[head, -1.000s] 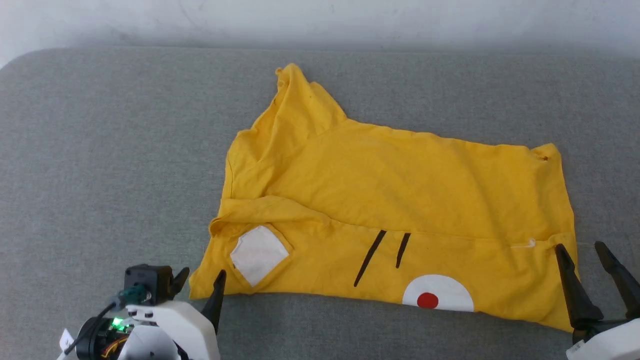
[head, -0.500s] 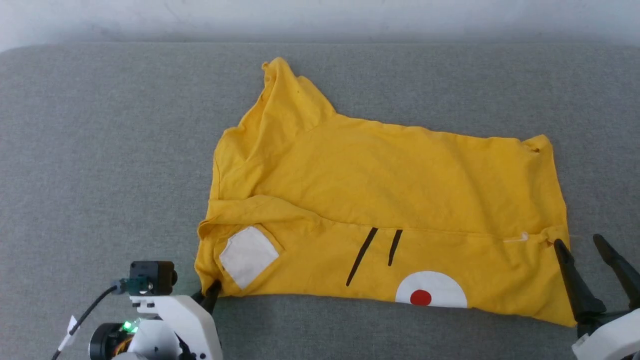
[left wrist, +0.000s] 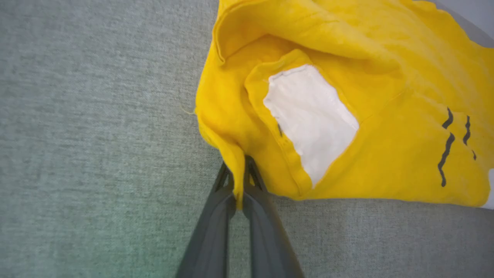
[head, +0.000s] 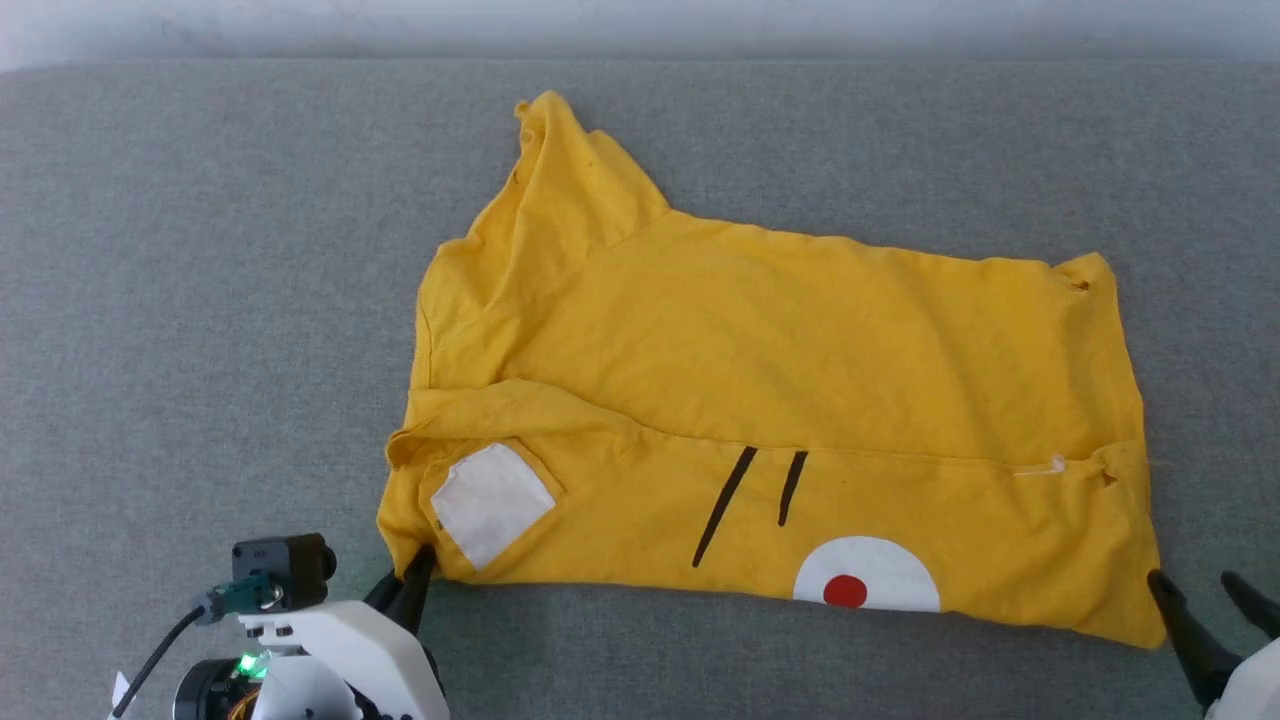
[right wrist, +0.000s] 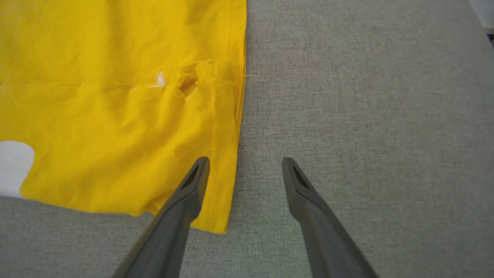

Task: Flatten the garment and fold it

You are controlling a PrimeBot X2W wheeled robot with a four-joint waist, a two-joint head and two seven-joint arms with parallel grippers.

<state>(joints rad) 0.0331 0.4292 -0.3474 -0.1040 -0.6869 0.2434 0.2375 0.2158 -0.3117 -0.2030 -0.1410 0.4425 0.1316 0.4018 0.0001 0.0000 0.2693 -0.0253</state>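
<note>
No legible text, labels, numbers; garment [head: 780,340] print purely pictorial.

A second ago my left gripper [head: 415,570] stood open astride the shirt's [head: 760,360] near left corner [left wrist: 231,154]. Since then its fingers have come together and now pinch that corner, with a fold of yellow cloth caught between them. My right gripper [head: 1190,578] has drawn back along the right hem, from the fold line down to the near right corner. The head view has shifted as well: the grey surface [head: 200,300] ends higher up in it.
</note>
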